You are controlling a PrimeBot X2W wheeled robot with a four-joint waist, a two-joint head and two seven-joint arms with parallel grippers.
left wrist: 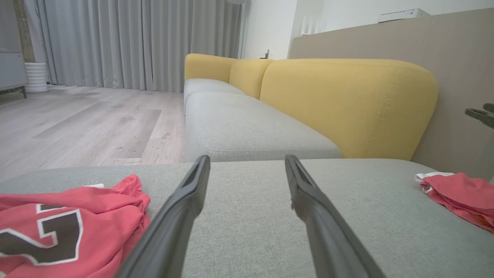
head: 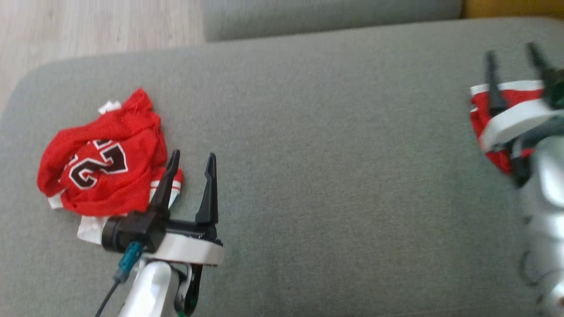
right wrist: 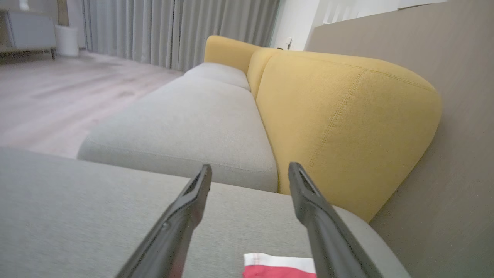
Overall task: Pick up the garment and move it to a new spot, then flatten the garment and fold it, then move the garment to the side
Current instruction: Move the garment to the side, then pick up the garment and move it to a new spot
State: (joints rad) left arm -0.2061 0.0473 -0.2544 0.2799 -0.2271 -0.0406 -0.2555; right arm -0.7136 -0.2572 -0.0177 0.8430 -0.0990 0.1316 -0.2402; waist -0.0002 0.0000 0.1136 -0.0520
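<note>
The head view looks steeply down from close above the grey cushion (head: 308, 132), a strip of wood floor (head: 88, 31) at its upper left. Both wrist views sit low, just over that same cushion, facing along the seat toward the yellow backrest (left wrist: 347, 104) and the curtains (left wrist: 135, 42) — the right one nearer the backrest. The red jersey (head: 105, 158) is shared by the head and left wrist views (cut off at the latter's lower left corner), the red-and-white garment (head: 480, 119) by all three.
</note>
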